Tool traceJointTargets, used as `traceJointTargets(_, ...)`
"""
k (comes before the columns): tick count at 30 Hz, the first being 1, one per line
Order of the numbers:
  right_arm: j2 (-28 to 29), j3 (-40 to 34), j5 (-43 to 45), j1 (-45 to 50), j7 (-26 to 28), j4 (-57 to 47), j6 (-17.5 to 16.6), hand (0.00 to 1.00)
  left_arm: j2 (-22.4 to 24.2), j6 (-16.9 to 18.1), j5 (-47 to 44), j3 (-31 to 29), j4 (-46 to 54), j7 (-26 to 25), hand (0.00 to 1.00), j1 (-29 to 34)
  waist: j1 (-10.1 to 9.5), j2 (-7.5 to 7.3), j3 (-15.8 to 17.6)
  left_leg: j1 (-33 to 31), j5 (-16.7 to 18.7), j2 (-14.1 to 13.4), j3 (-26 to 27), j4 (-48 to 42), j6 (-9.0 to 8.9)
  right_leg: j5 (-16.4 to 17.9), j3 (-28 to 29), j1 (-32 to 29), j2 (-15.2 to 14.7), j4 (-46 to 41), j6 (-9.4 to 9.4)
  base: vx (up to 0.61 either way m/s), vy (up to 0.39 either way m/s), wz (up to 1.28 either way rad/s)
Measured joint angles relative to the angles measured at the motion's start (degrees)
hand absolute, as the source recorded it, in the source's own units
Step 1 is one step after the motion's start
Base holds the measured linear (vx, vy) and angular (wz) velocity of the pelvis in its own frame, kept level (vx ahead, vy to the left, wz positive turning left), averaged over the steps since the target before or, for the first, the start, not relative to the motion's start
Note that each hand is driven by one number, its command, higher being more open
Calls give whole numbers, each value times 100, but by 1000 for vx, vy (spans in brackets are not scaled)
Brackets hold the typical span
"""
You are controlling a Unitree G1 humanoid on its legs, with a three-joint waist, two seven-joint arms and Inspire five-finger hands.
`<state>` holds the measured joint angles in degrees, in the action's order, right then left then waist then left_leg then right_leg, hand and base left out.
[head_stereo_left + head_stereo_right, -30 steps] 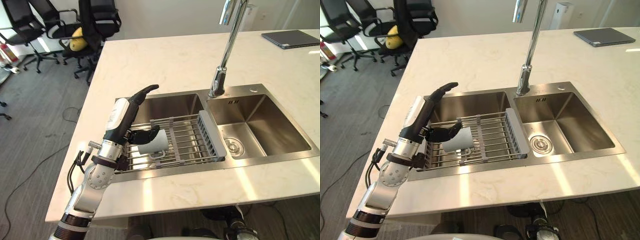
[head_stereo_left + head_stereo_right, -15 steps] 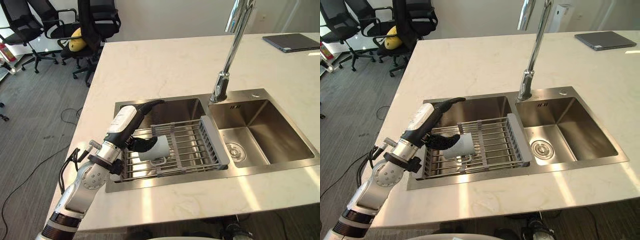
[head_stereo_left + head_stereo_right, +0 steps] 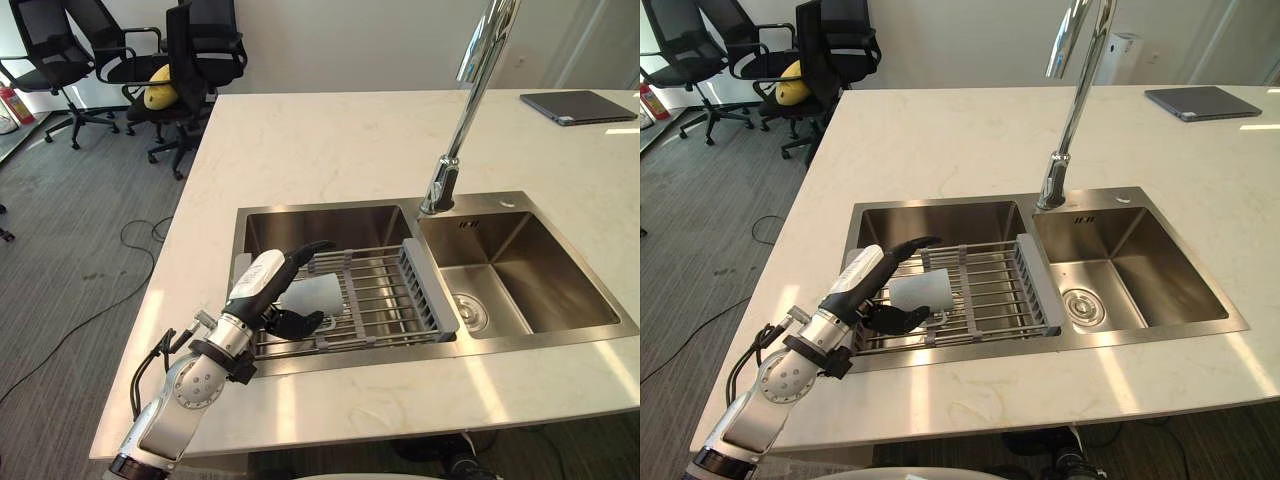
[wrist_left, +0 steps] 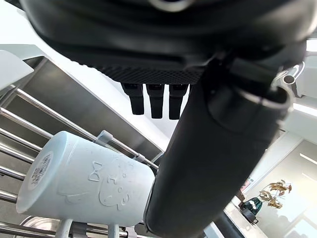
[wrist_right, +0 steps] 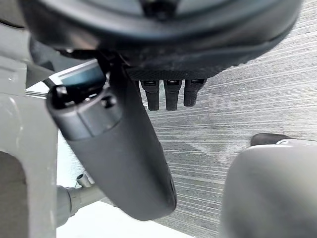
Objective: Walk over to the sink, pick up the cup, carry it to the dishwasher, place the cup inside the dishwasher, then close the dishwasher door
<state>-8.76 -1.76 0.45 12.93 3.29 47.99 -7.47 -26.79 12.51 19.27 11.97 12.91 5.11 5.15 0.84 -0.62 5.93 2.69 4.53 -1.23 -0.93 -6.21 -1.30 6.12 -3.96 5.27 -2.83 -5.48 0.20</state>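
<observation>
A pale cup (image 3: 320, 293) lies on its side on the wire rack (image 3: 385, 300) across the left sink basin. My left hand (image 3: 262, 288) reaches in from the near left edge of the sink. Its fingers stretch over the cup's far side, and its thumb bends loosely along the near side, not closed on it. In the left wrist view the cup (image 4: 84, 178) rests beside the thumb (image 4: 208, 163), apart from the fingers (image 4: 156, 99). My right hand (image 5: 124, 163) hangs relaxed above grey carpet.
A tall faucet (image 3: 468, 95) rises between the two basins; the right basin (image 3: 525, 270) has a drain. A dark laptop (image 3: 578, 106) lies at the counter's far right. Office chairs (image 3: 195, 45) stand past the counter's left end.
The view has shifted. My left hand has come down lower onto the rack, its fingers now over the cup and its thumb on the near side. The cup has stayed put.
</observation>
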Motion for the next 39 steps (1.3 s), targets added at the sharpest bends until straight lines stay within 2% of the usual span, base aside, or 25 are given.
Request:
traceJointTargets(5, 2, 0, -9, -1, 1, 0, 46, 90, 320, -171, 177, 1, -320, -16, 90, -1, 19, 54, -48, 8, -90, 21, -8, 147, 13, -149, -20, 56, -12, 256, 23, 0, 0, 0)
traceJointTargets(11, 7, -6, -10, 3, -2, -1, 68, 90, 550, -348, 338, 39, -618, -115, 90, -18, 42, 68, -57, 11, -114, 40, -12, 204, 26, -169, -28, 63, -27, 322, 41, 0, 0, 0)
traceJointTargets(24, 27, -38, -9, -65, -1, -11, 109, 90, 772, -604, 928, 104, -1275, -156, 90, -375, 164, 153, -43, -27, -119, 31, 57, 355, 20, -179, 35, -33, -16, 420, 43, 7, 1, -2)
traceJointTargets(25, 27, -40, -9, -69, 0, -11, 117, 90, 772, -612, 1001, 104, -1290, -157, 30, -405, 165, 158, -45, -27, -119, 32, 59, 363, 20, -179, 35, -33, -17, 433, 43, 49, 6, -2)
traceJointTargets(39, 59, -30, -8, -226, -2, -15, 120, 90, 772, -700, 1207, 210, -1598, -159, 30, -837, 183, 227, -9, -26, -120, 32, 120, 437, 21, -198, 79, -49, -19, 480, 57, 16, 3, -1)
